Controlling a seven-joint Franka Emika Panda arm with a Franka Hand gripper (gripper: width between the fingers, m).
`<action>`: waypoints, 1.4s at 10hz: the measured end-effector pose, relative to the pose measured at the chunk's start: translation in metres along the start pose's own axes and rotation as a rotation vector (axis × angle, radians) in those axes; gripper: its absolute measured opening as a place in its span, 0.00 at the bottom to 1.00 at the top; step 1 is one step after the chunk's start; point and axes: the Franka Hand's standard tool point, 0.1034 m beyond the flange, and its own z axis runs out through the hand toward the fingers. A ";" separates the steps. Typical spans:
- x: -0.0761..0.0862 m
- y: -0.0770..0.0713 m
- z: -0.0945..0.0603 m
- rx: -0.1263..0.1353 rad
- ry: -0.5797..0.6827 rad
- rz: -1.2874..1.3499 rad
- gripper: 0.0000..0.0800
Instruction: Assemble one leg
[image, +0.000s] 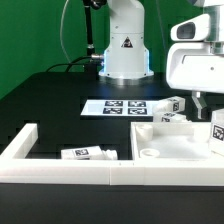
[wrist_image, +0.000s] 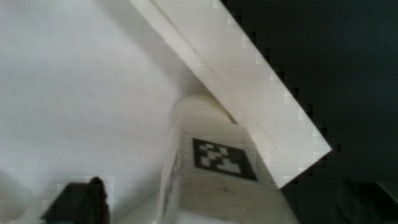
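Observation:
A leg stands upright on the large flat white panel, close to the panel's edge, with one tag facing the wrist camera. My gripper straddles this leg with its jaws open; a dark finger shows on each side with a gap to the leg. In the exterior view the same leg is at the right edge, under my gripper. Two more legs lie behind the panel. Another leg lies by the wall.
The long white L-shaped border wall runs along the front and the exterior view's left. The marker board lies in front of the robot's base. A round hole shows in the panel's near corner.

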 end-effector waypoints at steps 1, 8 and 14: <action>-0.001 0.000 0.000 -0.007 0.001 -0.093 0.81; -0.001 -0.003 -0.005 -0.042 0.010 -0.864 0.81; 0.007 0.006 -0.005 -0.067 0.006 -1.156 0.69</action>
